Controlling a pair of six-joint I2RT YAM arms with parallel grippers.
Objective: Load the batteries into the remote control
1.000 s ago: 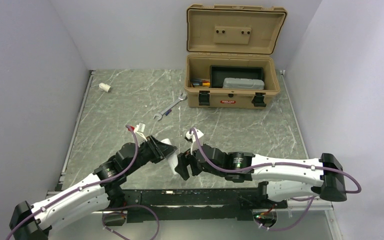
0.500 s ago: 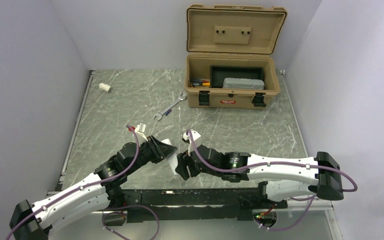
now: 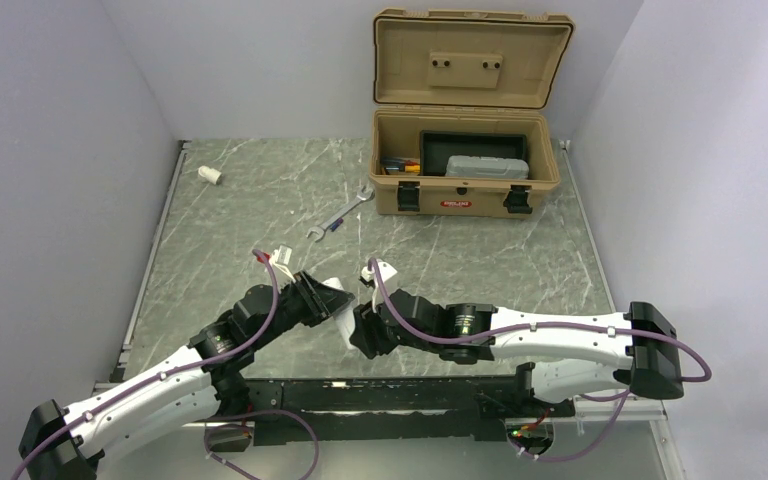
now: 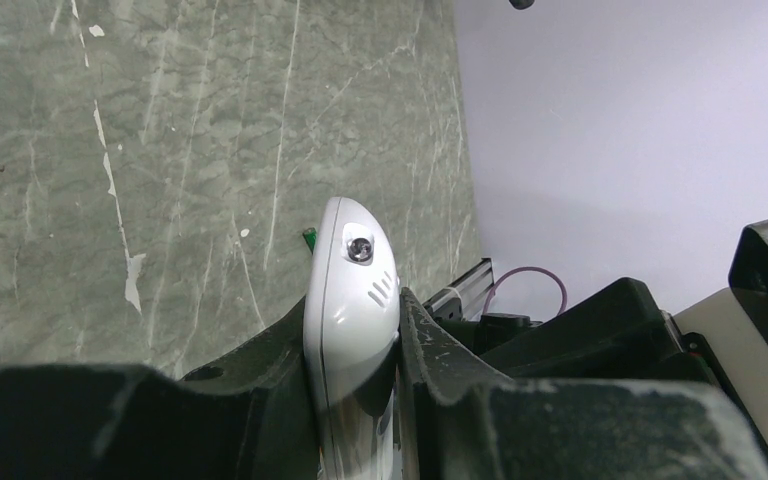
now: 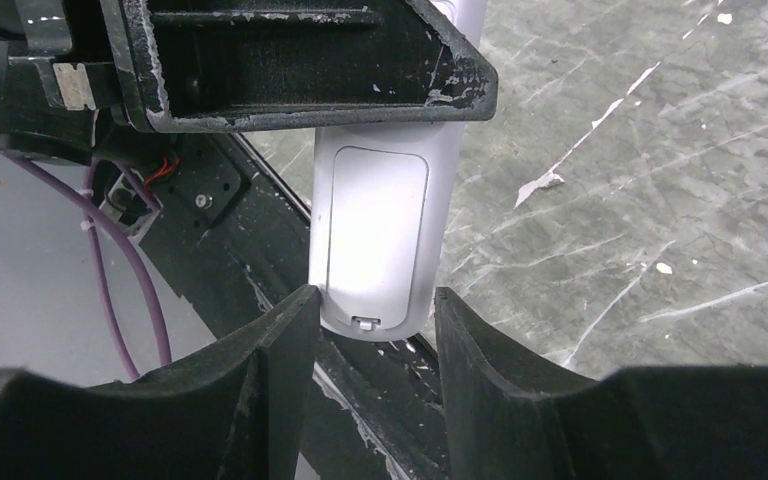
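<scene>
My left gripper (image 3: 328,298) is shut on the white remote control (image 3: 344,314) and holds it above the table near the front edge. In the left wrist view the remote (image 4: 352,262) stands edge-on between my left gripper's (image 4: 352,310) jaws. My right gripper (image 3: 362,336) is closing. In the right wrist view it (image 5: 375,302) straddles the remote's end; the remote's back (image 5: 375,235) shows a closed battery cover. One jaw touches a corner and the other stands just off. A small green tip, perhaps a battery (image 4: 309,237), shows on the table behind the remote.
An open tan toolbox (image 3: 465,190) stands at the back right, with a grey case (image 3: 487,166) inside. A silver wrench (image 3: 340,215) lies to the left of it. A stubby white cylinder (image 3: 210,174) lies at the back left. The black front rail (image 3: 400,392) runs under both grippers.
My right gripper has partly closed, and its jaws now flank the remote's end. My left gripper and the remote have not moved.
</scene>
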